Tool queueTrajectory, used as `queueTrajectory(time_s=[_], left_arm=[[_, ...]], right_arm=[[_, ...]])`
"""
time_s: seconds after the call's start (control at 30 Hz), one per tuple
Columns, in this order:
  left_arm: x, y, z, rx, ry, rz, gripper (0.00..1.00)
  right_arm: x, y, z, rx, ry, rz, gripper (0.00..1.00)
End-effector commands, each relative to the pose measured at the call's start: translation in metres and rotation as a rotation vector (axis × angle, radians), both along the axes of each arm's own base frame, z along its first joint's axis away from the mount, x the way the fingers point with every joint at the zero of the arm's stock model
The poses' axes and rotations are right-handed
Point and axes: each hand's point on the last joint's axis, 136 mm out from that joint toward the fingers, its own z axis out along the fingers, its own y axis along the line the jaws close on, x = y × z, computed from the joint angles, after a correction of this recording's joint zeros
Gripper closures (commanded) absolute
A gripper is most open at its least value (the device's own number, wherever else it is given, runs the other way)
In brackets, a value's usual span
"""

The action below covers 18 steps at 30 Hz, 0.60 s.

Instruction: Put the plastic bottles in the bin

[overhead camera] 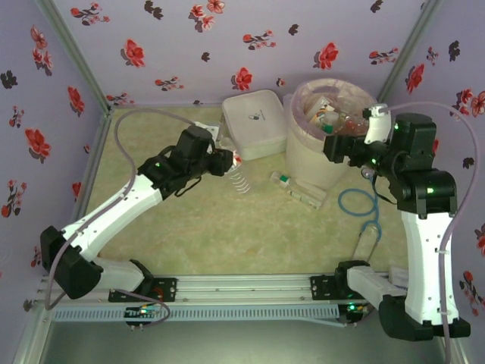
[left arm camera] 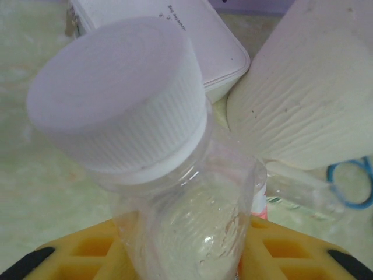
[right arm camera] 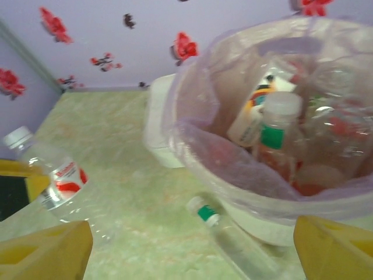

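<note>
My left gripper (overhead camera: pixel 226 162) is shut on a clear plastic bottle (left arm camera: pixel 192 221) with a white cap (left arm camera: pixel 116 93), gripped at the body between the yellow fingers (left arm camera: pixel 87 251). It hangs above the table (overhead camera: pixel 227 227), left of the bin (overhead camera: pixel 333 163). The right wrist view shows that bottle (right arm camera: pixel 58 181) with a red label. My right gripper (right arm camera: pixel 192 256) stands open at the bin's near rim (right arm camera: pixel 233 186), nothing between its fingers. Several bottles (right arm camera: pixel 274 134) lie inside the bag-lined bin. A green-banded bottle (overhead camera: pixel 295 189) lies on the table by the bin's foot, and another clear bottle (overhead camera: pixel 366 243) lies near the right arm.
A flat white lidded box (overhead camera: pixel 254 121) sits at the back, left of the bin. A blue ring (overhead camera: pixel 356 201) lies on the table in front of the bin. Flowered walls close in the table on three sides.
</note>
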Motion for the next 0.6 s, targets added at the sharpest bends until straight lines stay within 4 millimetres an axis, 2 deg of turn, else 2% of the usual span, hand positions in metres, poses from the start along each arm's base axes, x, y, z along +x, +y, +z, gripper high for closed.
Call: queueTrajectory(time_s=[0.0, 0.1, 0.17, 0.27, 0.4, 0.57], left_arm=[[-0.011, 0.009, 0.014, 0.125, -0.100, -0.129, 0.61], [-0.019, 0.004, 0.018, 0.120, -0.134, -0.206, 0.59], [-0.025, 0.001, 0.025, 0.100, -0.157, -0.251, 0.59], [-0.036, -0.010, 0.037, 0.026, -0.183, -0.344, 0.58], [-0.046, -0.022, 0.052, -0.066, -0.202, -0.450, 0.58], [-0.055, -0.046, 0.072, -0.216, -0.210, -0.561, 0.58]], right_arm=[[-0.002, 0.037, 0.012, 0.139, 0.000, 0.184, 0.12], [-0.002, 0.067, 0.020, 0.253, -0.002, 0.319, 0.14], [-0.006, 0.086, 0.019, 0.267, 0.005, 0.401, 0.14], [-0.009, 0.111, 0.009, 0.269, 0.039, 0.505, 0.14], [-0.002, 0.137, -0.009, 0.282, 0.091, 0.608, 0.14], [0.006, 0.169, -0.010, 0.371, 0.068, 0.717, 0.10]])
